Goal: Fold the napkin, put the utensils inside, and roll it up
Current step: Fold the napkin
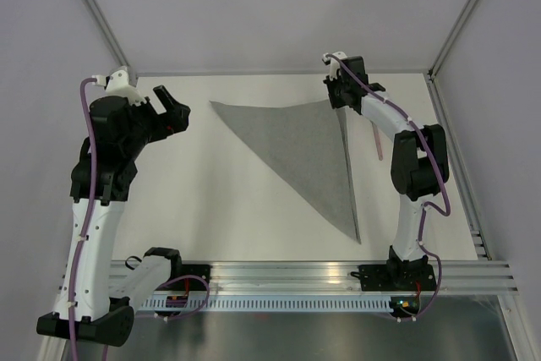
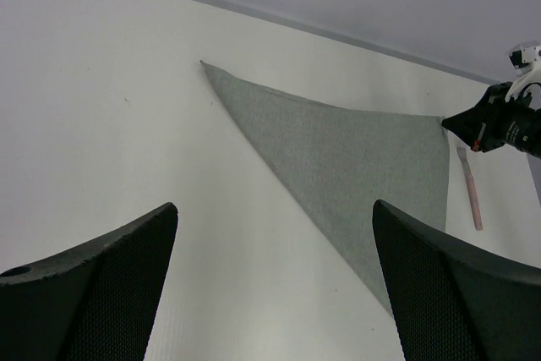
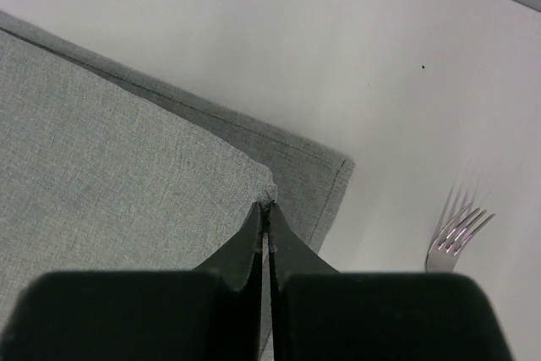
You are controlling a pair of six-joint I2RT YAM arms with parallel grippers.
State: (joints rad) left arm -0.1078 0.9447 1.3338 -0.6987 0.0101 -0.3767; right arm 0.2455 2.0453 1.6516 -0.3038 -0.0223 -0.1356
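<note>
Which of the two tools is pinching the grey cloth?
The right tool, closed on the far right corner of the napkin. The left tool hangs wide open, clear of the cloth.

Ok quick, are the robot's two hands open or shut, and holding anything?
Left gripper: open, holding nothing.
Right gripper: shut, pinching a corner of the napkin.

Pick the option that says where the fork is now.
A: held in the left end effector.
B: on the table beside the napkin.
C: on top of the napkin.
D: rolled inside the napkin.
B: the fork lies on the bare table just past the folded corner of the napkin, not touching the cloth.
</note>
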